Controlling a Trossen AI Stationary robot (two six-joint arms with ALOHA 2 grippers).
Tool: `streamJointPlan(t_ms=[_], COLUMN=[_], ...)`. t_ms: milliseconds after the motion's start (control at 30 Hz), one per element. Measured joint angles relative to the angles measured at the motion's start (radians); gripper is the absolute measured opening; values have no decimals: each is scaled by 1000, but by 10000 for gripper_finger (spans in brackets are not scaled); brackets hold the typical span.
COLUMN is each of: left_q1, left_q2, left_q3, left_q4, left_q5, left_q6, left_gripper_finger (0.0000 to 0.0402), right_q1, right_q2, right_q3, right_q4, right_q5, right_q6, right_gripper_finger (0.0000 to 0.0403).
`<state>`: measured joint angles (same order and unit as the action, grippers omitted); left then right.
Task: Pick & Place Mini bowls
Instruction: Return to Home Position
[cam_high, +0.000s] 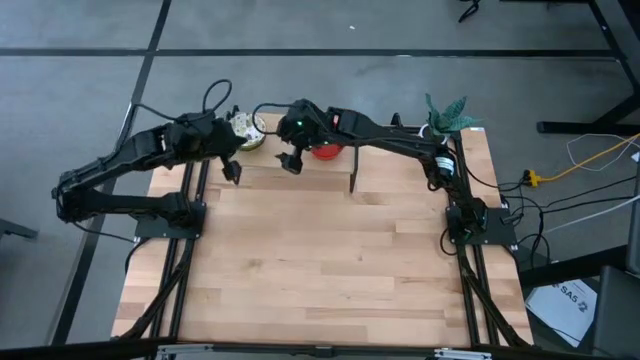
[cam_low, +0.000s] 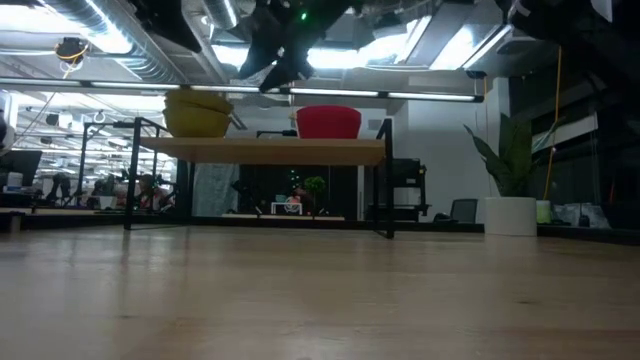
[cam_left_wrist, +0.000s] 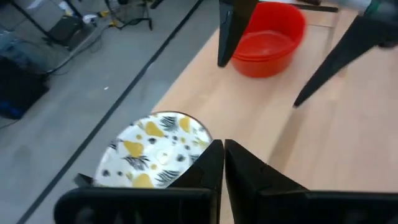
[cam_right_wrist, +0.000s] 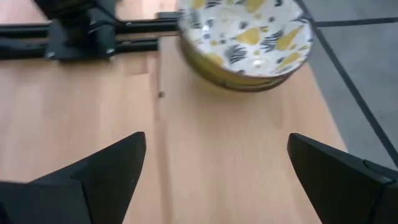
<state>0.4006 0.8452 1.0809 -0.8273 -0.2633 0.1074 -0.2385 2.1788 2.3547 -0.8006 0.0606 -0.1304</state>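
Observation:
A low wooden shelf (cam_low: 260, 150) stands at the table's far edge. A patterned white bowl with yellow-green leaves (cam_left_wrist: 155, 152) (cam_right_wrist: 245, 37) (cam_high: 247, 130) sits on its left part. From the side it looks like a stack (cam_low: 200, 113). Red bowls (cam_left_wrist: 267, 37) (cam_low: 328, 122) (cam_high: 326, 151), apparently stacked, rest on the shelf to the right. My right gripper (cam_right_wrist: 216, 143) (cam_high: 292, 162) is open and hangs above the shelf between the two, touching nothing. My left gripper (cam_left_wrist: 222, 149) (cam_high: 232, 172) is shut and hovers just near of the patterned bowl, holding nothing.
A white plant pot (cam_low: 510, 215) with a green plant (cam_high: 447, 115) stands at the table's far right corner. The shelf's black legs (cam_low: 388, 175) stand on the wooden table (cam_high: 320, 260). Both arm bases sit at the table's side edges.

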Motion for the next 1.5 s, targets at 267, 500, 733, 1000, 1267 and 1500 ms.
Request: streamJointPlan(t_ms=[267, 500, 733, 1000, 1267, 1500], left_q1=[-100, -188, -310, -387, -406, -406], left_q2=[-55, -107, -240, -434, -589, -729], left_q3=[0, 0, -102, -261, -409, -476], left_q4=[-95, -217, -173, -123, -80, 109], left_q5=[66, 189, 204, 151, 62, 203], left_q6=[-100, -196, -276, -349, -379, -353], left_gripper_finger=[19, 16, 22, 17, 19, 20], right_q1=[72, 157, 237, 300, 351, 349], right_q2=[-46, -53, -53, -53, -54, -70], right_q3=[-7, -2, 0, -3, -24, -116], right_q4=[-130, -260, -278, -327, -505, -554], right_q5=[-1, -15, -64, -23, -57, -115], right_q6=[56, 78, 74, 246, 130, 90], right_gripper_finger=[389, 389, 389, 389, 389, 389])
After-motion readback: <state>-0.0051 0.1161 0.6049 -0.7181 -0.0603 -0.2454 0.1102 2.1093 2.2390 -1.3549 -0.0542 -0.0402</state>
